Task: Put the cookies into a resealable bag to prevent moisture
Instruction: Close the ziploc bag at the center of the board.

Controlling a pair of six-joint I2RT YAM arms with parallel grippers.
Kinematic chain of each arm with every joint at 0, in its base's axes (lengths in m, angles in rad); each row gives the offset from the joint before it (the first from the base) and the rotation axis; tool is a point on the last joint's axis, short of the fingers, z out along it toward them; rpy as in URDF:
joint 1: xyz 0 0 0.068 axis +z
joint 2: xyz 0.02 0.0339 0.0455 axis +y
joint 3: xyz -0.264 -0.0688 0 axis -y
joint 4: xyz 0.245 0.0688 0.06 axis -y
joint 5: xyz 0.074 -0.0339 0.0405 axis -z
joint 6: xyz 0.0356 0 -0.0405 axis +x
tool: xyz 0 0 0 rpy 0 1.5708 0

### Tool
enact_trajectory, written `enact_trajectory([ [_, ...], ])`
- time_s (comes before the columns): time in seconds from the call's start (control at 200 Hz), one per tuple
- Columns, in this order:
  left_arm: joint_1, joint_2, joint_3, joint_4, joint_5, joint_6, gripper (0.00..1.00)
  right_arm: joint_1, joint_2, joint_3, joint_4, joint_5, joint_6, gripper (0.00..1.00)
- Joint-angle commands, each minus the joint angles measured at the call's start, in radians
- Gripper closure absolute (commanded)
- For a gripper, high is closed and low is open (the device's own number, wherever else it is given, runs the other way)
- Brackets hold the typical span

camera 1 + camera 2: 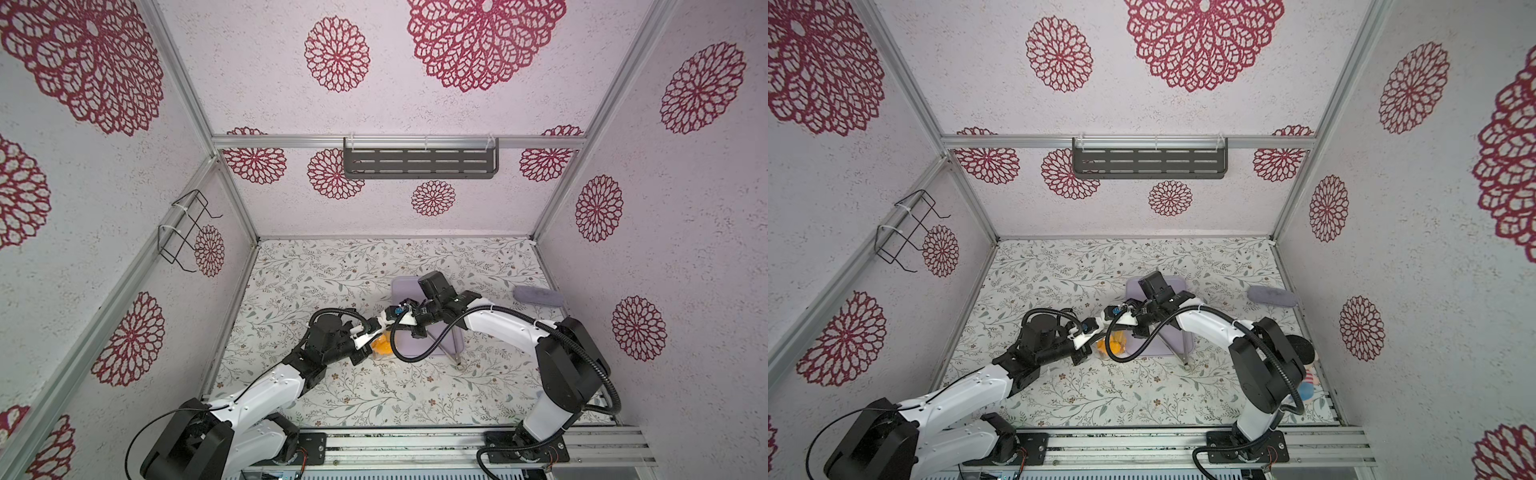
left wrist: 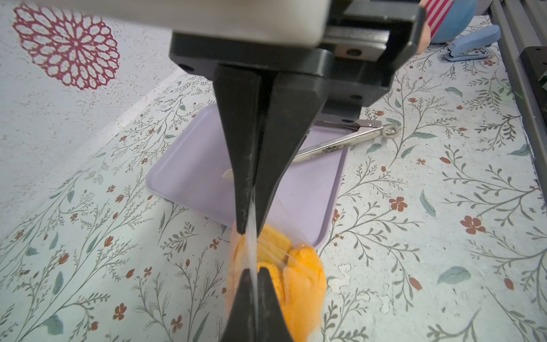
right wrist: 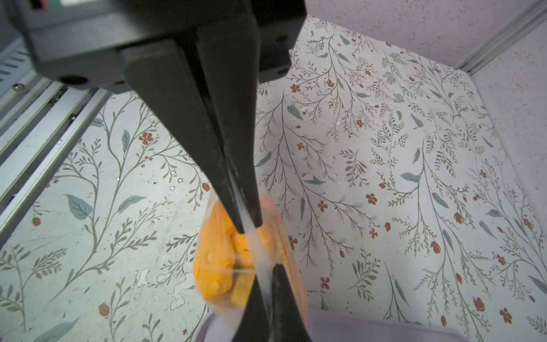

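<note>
Both claws pinch the bag (image 2: 299,251) by its top edge
The left gripper (image 2: 251,229) and right gripper (image 3: 250,229) clench it, tips facing, cookies (image 2: 307,281) inside; it hangs at the tray (image 2: 183,183) near-left corner, tongs (image 2: 334,146) crossing the near-right one, table (image 1: 291,291) wide leftward

A lab booth: aluminium frame (image 1: 291,142), patterned wall panels (image 1: 257,75), rail-mounted robot arms (image 1: 266,386).

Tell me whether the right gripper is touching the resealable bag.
Touching. The right wrist view shows the right gripper pinched shut on the clear top edge of the resealable bag, with no gap; the cookies sit inside below.
</note>
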State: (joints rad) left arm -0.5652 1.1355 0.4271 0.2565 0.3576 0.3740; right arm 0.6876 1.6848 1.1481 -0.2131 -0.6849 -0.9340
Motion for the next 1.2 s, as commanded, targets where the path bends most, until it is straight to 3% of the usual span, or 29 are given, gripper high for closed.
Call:
enact_trajectory([
  [0.0,0.007,-0.026,0.010,0.017,0.032,0.019,1.00,-0.002,-0.017,0.028,0.017,-0.009,0.011,0.97],
  [0.075,0.007,-0.025,0.010,0.017,0.034,0.016,1.00,0.002,-0.020,0.017,0.043,-0.052,0.026,0.78],
  [0.18,0.008,-0.025,0.011,0.017,0.036,0.014,1.00,0.022,-0.017,-0.007,0.099,-0.069,0.041,0.72],
  [0.25,0.007,-0.025,0.009,0.019,0.037,0.013,1.00,0.027,0.000,0.004,0.092,-0.067,0.045,0.75],
  [0.355,0.009,-0.027,0.006,0.023,0.037,0.010,1.00,0.027,0.014,0.031,0.054,-0.058,0.039,1.00],
  [0.545,0.014,-0.032,-0.003,0.028,0.031,0.006,1.00,0.004,-0.028,0.004,0.038,-0.035,0.034,1.00],
  [0.58,0.017,-0.038,-0.006,0.030,0.029,0.005,1.00,-0.010,-0.039,-0.004,0.038,-0.039,0.041,0.89],
  [0.65,0.022,-0.045,-0.013,0.035,0.030,0.003,1.00,-0.032,-0.067,-0.031,0.035,-0.033,0.027,0.80],
  [0.741,0.025,-0.052,-0.016,0.032,0.035,0.003,1.00,-0.039,-0.085,-0.051,0.024,-0.025,0.006,0.77],
  [0.791,0.025,-0.055,-0.016,0.032,0.037,0.003,1.00,-0.039,-0.084,-0.046,0.012,-0.028,0.001,0.79],
  [0.871,0.027,-0.055,-0.016,0.031,0.035,0.003,1.00,-0.039,-0.073,-0.025,-0.027,-0.024,-0.013,1.00],
  [0.996,0.028,-0.058,-0.013,0.025,0.037,0.003,1.00,-0.047,-0.075,-0.019,-0.031,0.013,-0.011,1.00],
  [1.056,0.030,-0.061,-0.013,0.019,0.036,0.007,1.00,-0.055,-0.083,-0.024,-0.021,0.011,-0.003,0.80],
  [1.096,0.032,-0.063,-0.012,0.015,0.035,0.007,1.00,-0.058,-0.091,-0.032,-0.013,0.012,-0.002,0.75],
  [1.146,0.034,-0.064,-0.014,0.013,0.036,0.006,1.00,-0.062,-0.099,-0.040,-0.007,0.015,-0.006,0.76],
  [1.196,0.037,-0.067,-0.014,0.010,0.034,0.006,1.00,-0.065,-0.102,-0.041,-0.013,0.010,-0.012,0.91],
])
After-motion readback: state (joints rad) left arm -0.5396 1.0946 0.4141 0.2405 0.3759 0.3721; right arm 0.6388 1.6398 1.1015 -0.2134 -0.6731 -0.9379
